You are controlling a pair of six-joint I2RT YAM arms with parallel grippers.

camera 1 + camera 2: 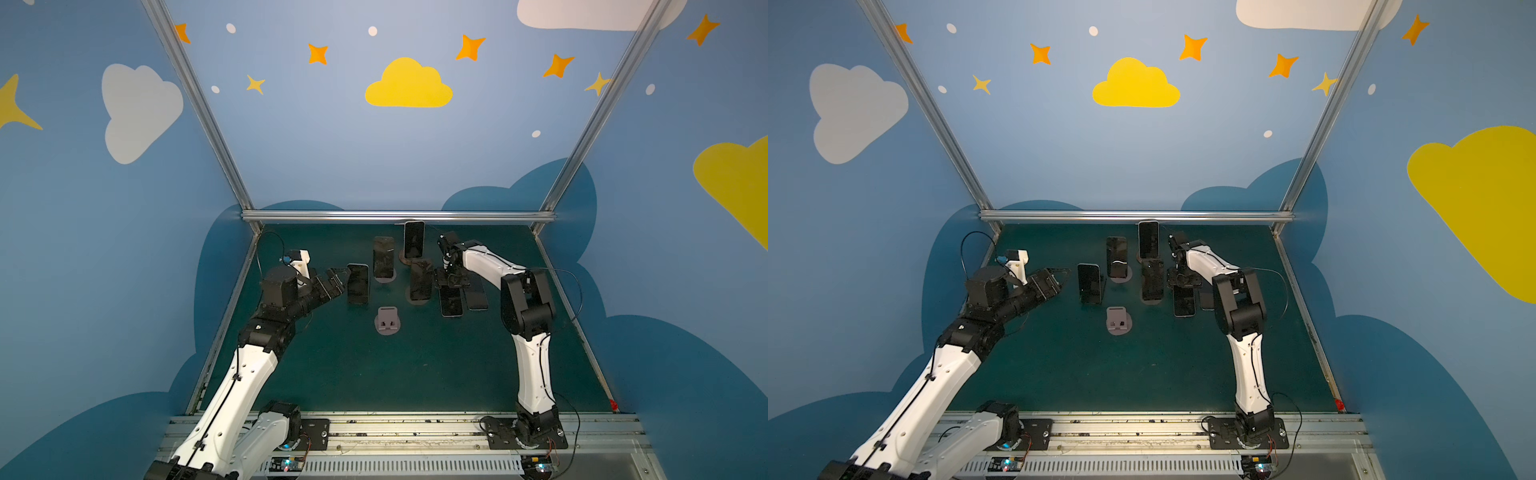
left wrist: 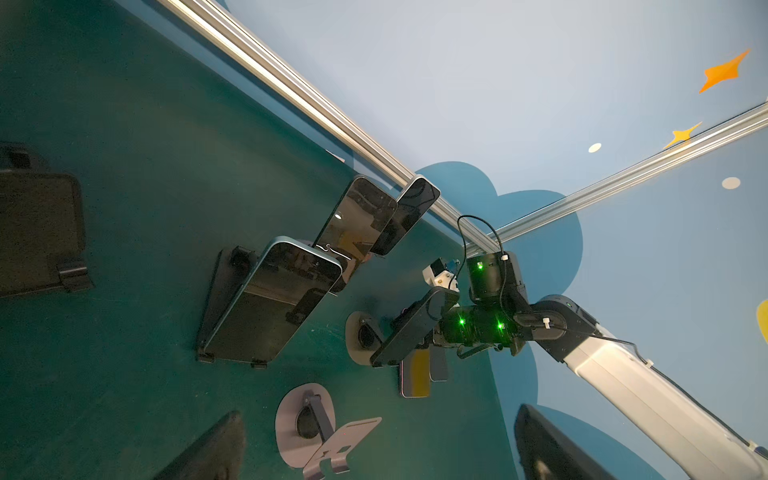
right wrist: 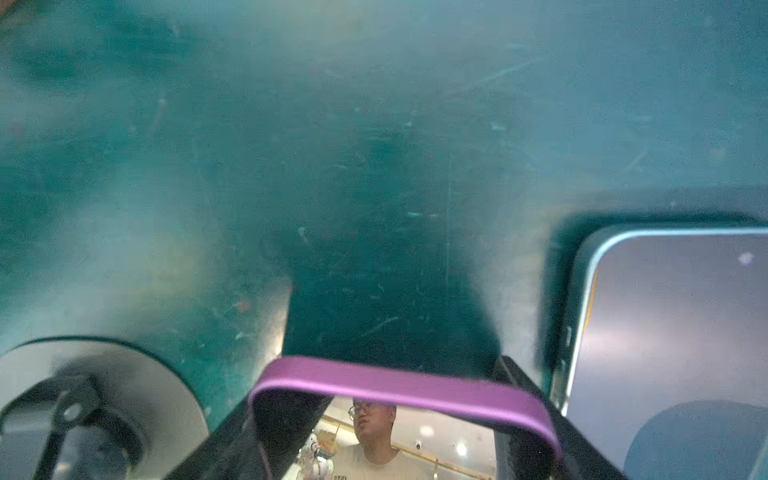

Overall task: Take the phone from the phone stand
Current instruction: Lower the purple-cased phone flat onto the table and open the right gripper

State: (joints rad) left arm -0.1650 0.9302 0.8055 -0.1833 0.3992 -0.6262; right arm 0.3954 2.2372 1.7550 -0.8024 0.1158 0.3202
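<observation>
My right gripper (image 1: 451, 283) (image 1: 1183, 283) points down at the back right, shut on the top end of a purple-edged phone (image 3: 399, 384). That phone (image 1: 451, 302) (image 1: 1184, 301) (image 2: 415, 374) lies flat and low over the green table. An empty grey phone stand (image 1: 388, 320) (image 1: 1119, 320) (image 2: 316, 432) sits mid-table. My left gripper (image 1: 343, 282) (image 1: 1064, 280) (image 2: 378, 415) is open and holds nothing, just left of a blue-edged phone (image 1: 358, 284) (image 2: 270, 303) that leans on its stand.
Three more phones (image 1: 383, 257) (image 1: 414, 239) (image 1: 419, 282) stand on stands at the back. Another phone (image 1: 476, 293) (image 3: 665, 332) lies flat right of the held one. A round stand base (image 3: 104, 395) is close on the held phone's other side. Metal rails (image 1: 399, 216) edge the table.
</observation>
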